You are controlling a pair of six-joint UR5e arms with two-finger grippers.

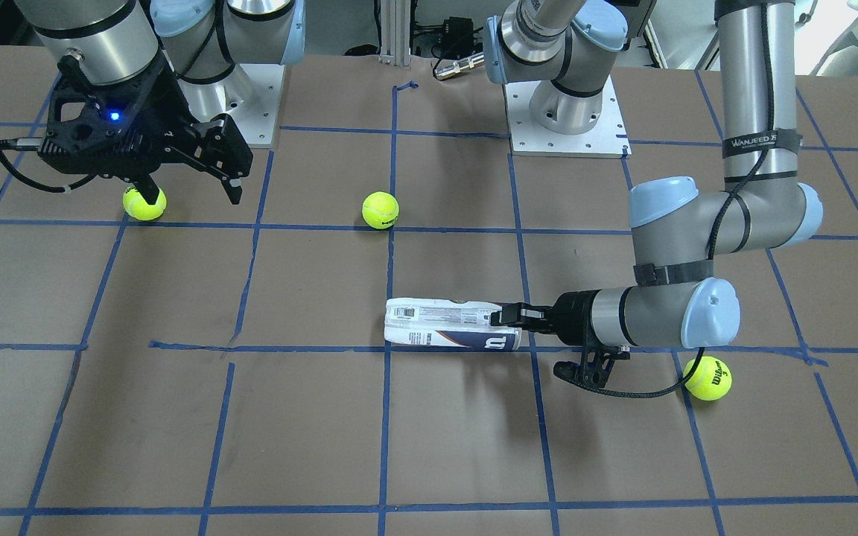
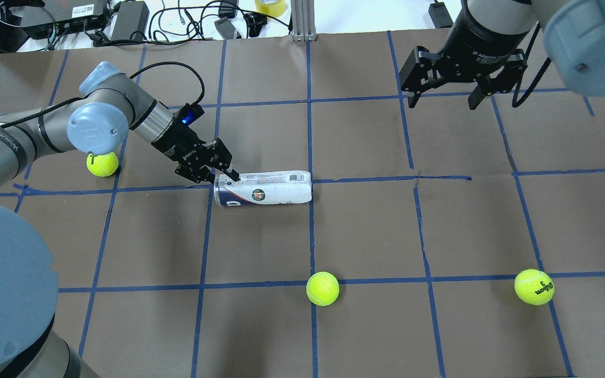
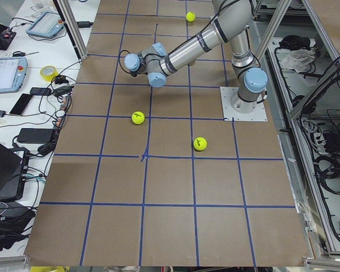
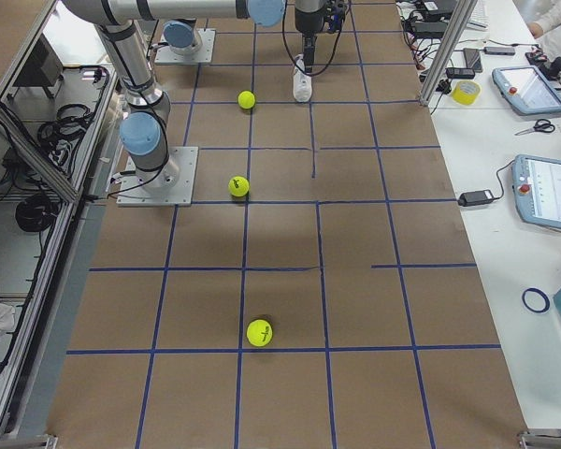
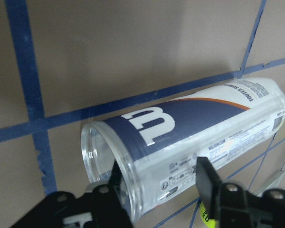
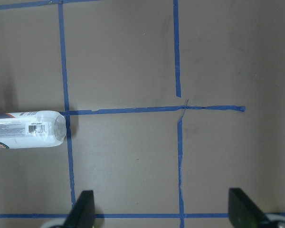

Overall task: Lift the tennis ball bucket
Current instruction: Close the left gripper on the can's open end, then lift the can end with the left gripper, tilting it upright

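brown table, blue tape grid

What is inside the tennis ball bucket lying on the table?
The tennis ball bucket is open at its near end; one finger of the left gripper reaches inside the rim. No ball shows through the mouth; the label hides the rest.

the bucket is a slim clear plastic tube with a white and navy label bearing a large white "w" and a thin orange stripe, plus small print and a barcode. it lies on its side on the brown table, along a blue tape line, roughly mid-table. its open mouth faces the robot's left side; the rounded closed end points toward the right. it looks empty inside. the navy band sits at the open end.
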